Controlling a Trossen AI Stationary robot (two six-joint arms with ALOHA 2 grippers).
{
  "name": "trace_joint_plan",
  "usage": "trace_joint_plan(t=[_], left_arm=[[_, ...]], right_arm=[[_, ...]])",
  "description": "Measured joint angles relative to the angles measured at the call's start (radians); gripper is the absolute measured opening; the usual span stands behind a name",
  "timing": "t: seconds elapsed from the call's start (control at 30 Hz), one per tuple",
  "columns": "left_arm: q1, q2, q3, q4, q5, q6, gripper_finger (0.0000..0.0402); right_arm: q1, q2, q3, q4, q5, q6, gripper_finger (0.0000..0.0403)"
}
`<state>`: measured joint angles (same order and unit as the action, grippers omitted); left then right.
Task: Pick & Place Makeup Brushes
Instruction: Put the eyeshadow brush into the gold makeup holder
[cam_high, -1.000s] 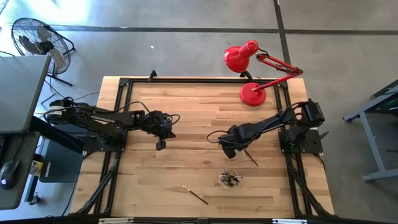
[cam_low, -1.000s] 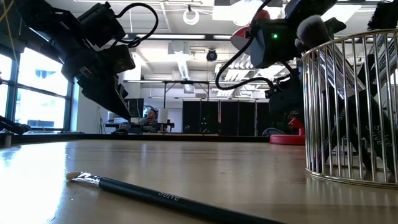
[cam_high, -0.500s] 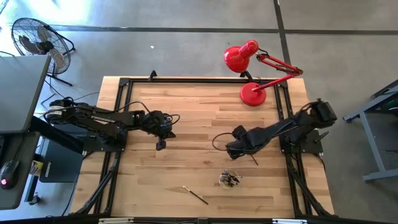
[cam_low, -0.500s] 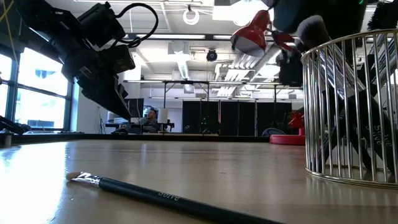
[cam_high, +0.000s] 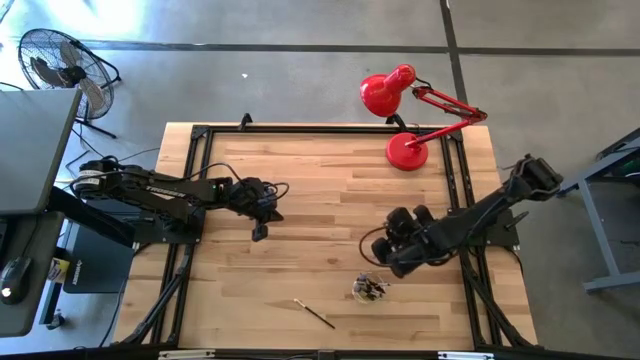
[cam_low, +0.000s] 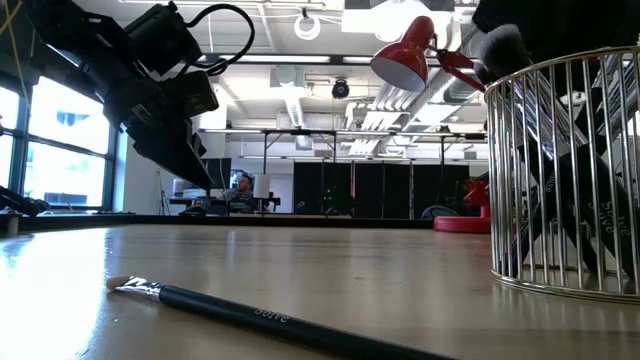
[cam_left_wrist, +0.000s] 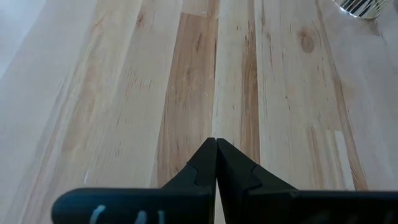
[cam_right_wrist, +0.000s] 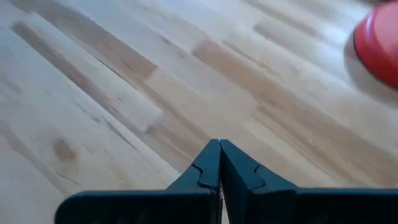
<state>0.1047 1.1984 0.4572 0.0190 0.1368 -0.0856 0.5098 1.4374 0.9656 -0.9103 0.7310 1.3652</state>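
Observation:
Several makeup brushes stand in a wire cup (cam_high: 370, 290), whose base rests on the table near its near edge. In the low view the cup (cam_low: 570, 170) shows dark handles and a fluffy head (cam_low: 500, 45). One dark brush (cam_high: 315, 313) lies flat on the wood left of the cup, with its pale bristle tip (cam_low: 120, 283) pointing left. My right gripper (cam_high: 388, 240) hovers just beyond the cup, its fingers (cam_right_wrist: 219, 149) shut with nothing showing between them. My left gripper (cam_high: 260, 232) waits shut over the table's left half, tip down (cam_low: 190, 165), above bare wood (cam_left_wrist: 216, 144).
A red desk lamp (cam_high: 407, 150) stands at the table's far right, and its base (cam_right_wrist: 379, 43) shows in the right wrist view. A black frame (cam_high: 200, 135) rims the table. Bare wood lies between the two arms. A fan (cam_high: 60, 65) stands on the floor off the far left corner.
My right gripper has risen, staying close to the wire cup, and it has turned about. Its elbow swung out past the right edge. It moved up in the low view. A thin dark brush seen beside it earlier no longer shows.

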Motion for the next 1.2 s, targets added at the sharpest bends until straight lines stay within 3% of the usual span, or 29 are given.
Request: trace_joint_plan(t=[0.27, 0.57, 0.8, 1.03, 1.2], left_arm=[[0.000, 0.000, 0.000, 0.045, 0.000, -0.002, 0.0001], [-0.006, 0.000, 0.000, 0.045, -0.041, -0.105, 0.0001], [-0.084, 0.000, 0.000, 0.081, -0.103, -0.111, 0.0001], [-0.121, 0.000, 0.000, 0.090, -0.133, -0.121, 0.0001], [-0.120, 0.000, 0.000, 0.084, -0.135, -0.133, 0.0001]], right_arm=[[0.097, -0.051, 0.000, 0.028, 0.186, -0.036, 0.0000], [0.215, -0.110, 0.001, 0.233, 0.358, -0.202, 0.0000], [0.285, -0.161, 0.002, 0.483, 0.463, -0.465, 0.0000], [0.355, -0.148, 0.003, 0.841, 0.487, -0.799, 0.0000], [0.420, -0.077, 0.003, 0.915, 0.575, -0.821, 0.0000]])
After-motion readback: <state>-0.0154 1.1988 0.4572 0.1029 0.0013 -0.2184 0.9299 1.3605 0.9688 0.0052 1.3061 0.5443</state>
